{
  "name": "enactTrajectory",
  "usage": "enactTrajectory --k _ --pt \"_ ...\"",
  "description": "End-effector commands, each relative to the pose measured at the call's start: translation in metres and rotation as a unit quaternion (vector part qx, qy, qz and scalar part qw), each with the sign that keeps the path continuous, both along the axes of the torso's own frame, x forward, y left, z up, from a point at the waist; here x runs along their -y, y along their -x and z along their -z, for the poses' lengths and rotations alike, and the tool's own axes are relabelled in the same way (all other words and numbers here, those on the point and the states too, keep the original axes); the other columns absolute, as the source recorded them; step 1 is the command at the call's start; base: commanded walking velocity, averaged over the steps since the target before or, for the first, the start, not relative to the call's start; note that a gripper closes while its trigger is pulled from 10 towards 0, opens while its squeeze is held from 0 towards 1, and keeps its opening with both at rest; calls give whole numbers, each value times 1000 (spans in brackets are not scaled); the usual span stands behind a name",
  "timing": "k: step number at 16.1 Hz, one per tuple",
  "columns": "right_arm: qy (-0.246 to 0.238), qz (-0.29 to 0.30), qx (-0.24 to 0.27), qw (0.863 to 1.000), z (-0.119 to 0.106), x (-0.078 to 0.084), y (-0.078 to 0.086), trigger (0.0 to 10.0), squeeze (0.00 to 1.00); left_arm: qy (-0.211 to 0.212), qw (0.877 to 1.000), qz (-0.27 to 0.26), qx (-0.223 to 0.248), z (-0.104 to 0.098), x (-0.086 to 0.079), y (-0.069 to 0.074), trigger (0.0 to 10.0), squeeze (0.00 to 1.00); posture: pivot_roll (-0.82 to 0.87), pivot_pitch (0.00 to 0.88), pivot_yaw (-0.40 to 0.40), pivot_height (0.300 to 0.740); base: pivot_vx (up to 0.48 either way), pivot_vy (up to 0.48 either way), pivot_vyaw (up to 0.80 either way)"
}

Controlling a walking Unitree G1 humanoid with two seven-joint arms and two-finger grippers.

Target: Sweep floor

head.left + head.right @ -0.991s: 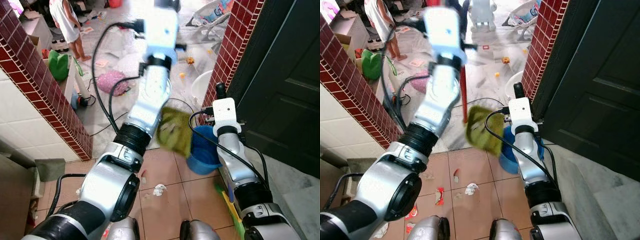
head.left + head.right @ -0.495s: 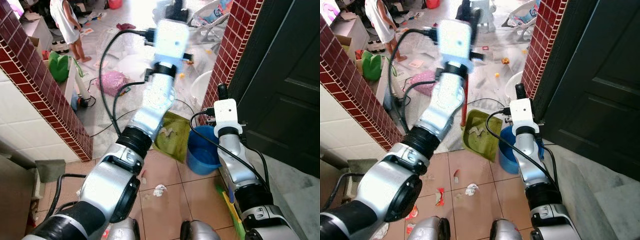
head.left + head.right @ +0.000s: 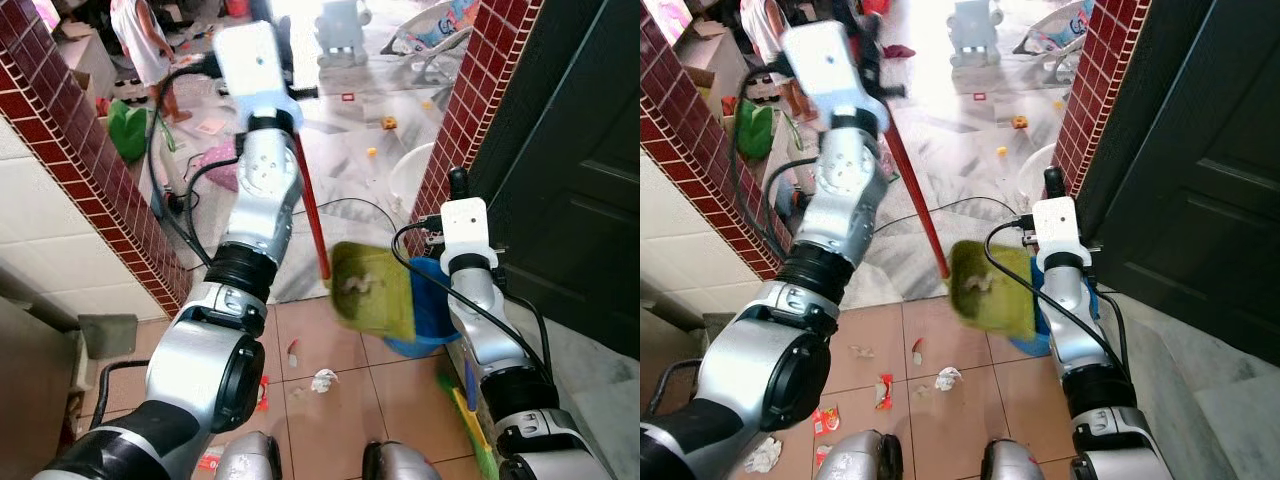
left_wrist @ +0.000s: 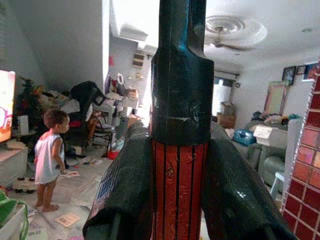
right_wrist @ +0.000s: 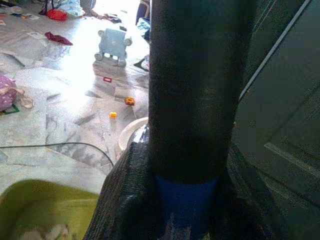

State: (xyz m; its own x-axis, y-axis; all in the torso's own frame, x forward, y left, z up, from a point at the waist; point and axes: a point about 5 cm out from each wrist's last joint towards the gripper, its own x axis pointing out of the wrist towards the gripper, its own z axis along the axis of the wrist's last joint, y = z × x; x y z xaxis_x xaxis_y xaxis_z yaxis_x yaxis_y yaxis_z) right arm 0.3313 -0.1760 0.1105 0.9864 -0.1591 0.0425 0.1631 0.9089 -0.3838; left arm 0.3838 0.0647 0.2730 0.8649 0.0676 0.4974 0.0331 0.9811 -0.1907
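My left gripper [image 4: 177, 165] is raised high and shut on the red handle [image 3: 312, 205] of a green dustpan [image 3: 372, 285]. The pan hangs tilted and blurred against the rim of a blue bucket [image 3: 428, 335], with pale scraps inside it. Lower down at the right, beside the doorway, my right gripper [image 3: 458, 182] is shut on the broom's black and blue pole [image 5: 195, 100]. The broom's green bristles [image 3: 468, 418] rest by my right side. A white scrap [image 3: 322, 380] and red wrappers [image 3: 882, 391] lie on the terracotta tiles.
Brick pillars [image 3: 80, 150] [image 3: 470, 110] frame an opening to a cluttered marble-floored room. A dark door [image 3: 580, 150] stands at the right. A person [image 3: 145, 50] stands far back left. A black cable [image 3: 350, 205], a white basin [image 3: 405, 175] and toys lie beyond the threshold.
The dustpan hung in the air left of the bucket half a second ago; it is now swung right against the bucket. My left wrist has swung left. The right arm keeps still.
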Motion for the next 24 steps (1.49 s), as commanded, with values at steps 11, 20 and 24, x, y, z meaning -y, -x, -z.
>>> enactTrajectory --k 11,20,24 --pt "43 -1 -10 999 8 23 20 10000 0 2 998 -24 51 -29 -17 0 10000 0 -82 11 23 740 0 -232 0" --pt "28 -30 4 999 3 20 28 10000 0 -104 988 -9 114 -19 4 7 10000 0 -109 18 23 740 0 0 0" --pt "22 -50 23 998 -6 11 29 10000 0 -135 982 63 118 5 49 23 10000 0 -137 31 33 740 0 0 0"
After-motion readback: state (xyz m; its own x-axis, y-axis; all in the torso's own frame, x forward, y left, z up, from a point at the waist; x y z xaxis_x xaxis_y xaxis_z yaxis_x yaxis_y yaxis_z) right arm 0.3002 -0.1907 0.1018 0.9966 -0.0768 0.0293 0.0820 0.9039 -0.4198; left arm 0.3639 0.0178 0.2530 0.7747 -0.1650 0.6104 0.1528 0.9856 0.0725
